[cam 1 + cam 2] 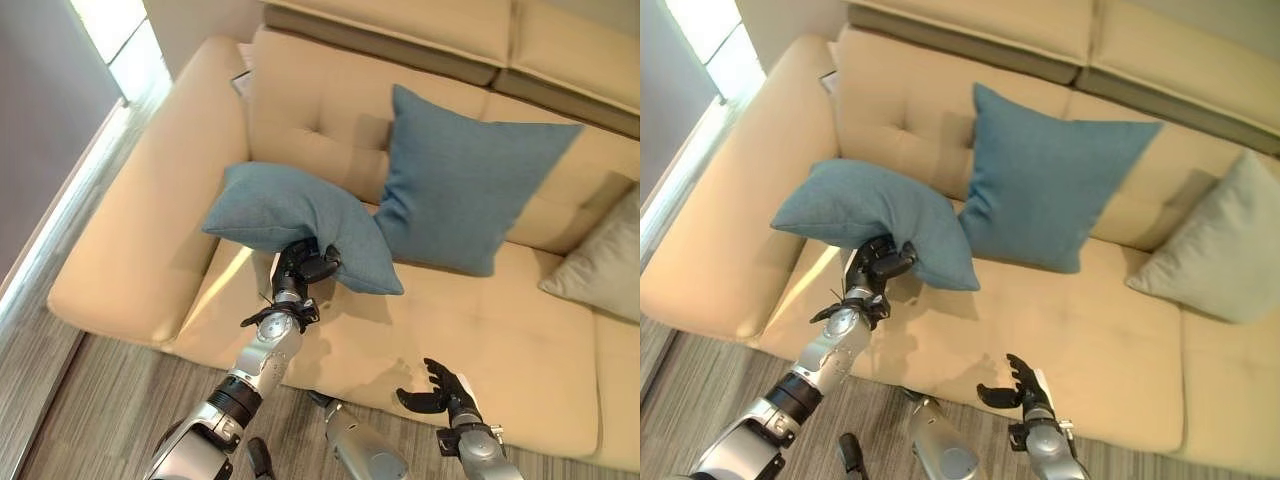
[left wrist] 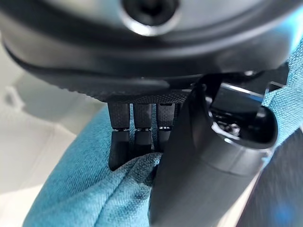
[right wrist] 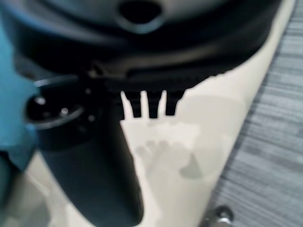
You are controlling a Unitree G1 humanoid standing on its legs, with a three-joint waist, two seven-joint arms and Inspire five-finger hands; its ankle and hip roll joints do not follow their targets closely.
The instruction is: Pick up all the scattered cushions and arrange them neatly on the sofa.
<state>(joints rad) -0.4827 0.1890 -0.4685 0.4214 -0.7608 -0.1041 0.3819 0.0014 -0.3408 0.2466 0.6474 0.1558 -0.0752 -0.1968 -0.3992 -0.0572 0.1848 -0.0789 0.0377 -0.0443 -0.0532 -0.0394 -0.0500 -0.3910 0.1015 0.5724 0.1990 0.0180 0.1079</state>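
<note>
The step in hand was the placing of a second blue cushion [image 1: 290, 215] on the sofa [image 1: 480, 330]. The left hand [image 1: 300, 265] held that cushion up over the sofa's seat, fingers [image 2: 135, 137] and thumb curled into the fabric along its lower edge, as the left wrist view showed. The cushion sagged to either side of the grip and hung clear of the seat, close to the sofa's left armrest [image 1: 140, 230]. Another blue cushion [image 1: 460, 185] already stood propped upright against the sofa's backrest, just beside the held one; whether the two touched could not be told. A grey cushion [image 1: 605, 260] leaned at the sofa's far right. The right hand [image 1: 440, 390] hovered low by the sofa's front edge, its fingers loosely spread and holding nothing.

The next move seemingly called for carrying the held cushion back toward the backrest, into the gap between the armrest and the standing cushion, and tipping it upright before letting go. Being soft, it would likely slump unless leaned well against the backrest.
</note>
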